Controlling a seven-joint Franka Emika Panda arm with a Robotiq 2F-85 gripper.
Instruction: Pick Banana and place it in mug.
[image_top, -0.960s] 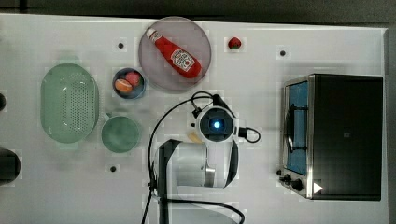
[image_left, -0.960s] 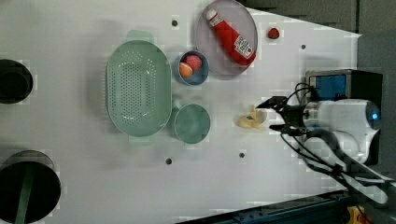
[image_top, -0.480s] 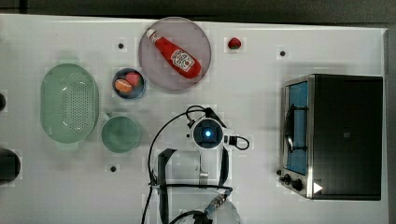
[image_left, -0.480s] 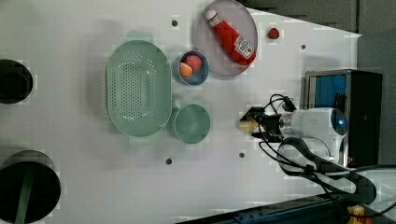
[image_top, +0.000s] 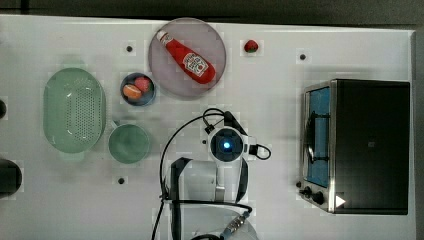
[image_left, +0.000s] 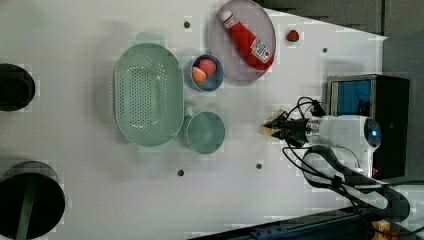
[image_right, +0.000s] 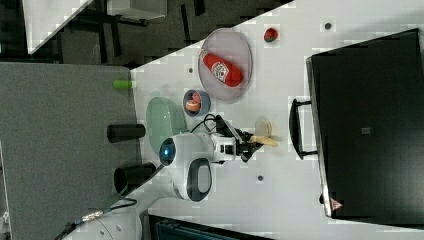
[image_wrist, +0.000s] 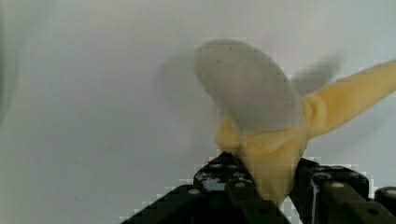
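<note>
Down by the table (image_top: 60, 200), the black fingers (image_wrist: 233, 186) look pinched on the banana (image_wrist: 273, 158), though it may not be tight yet. Squeeze softly, lift straight up, then carry it over the green mug (image_top: 129, 143), near the colander (image_top: 74, 110).
</note>
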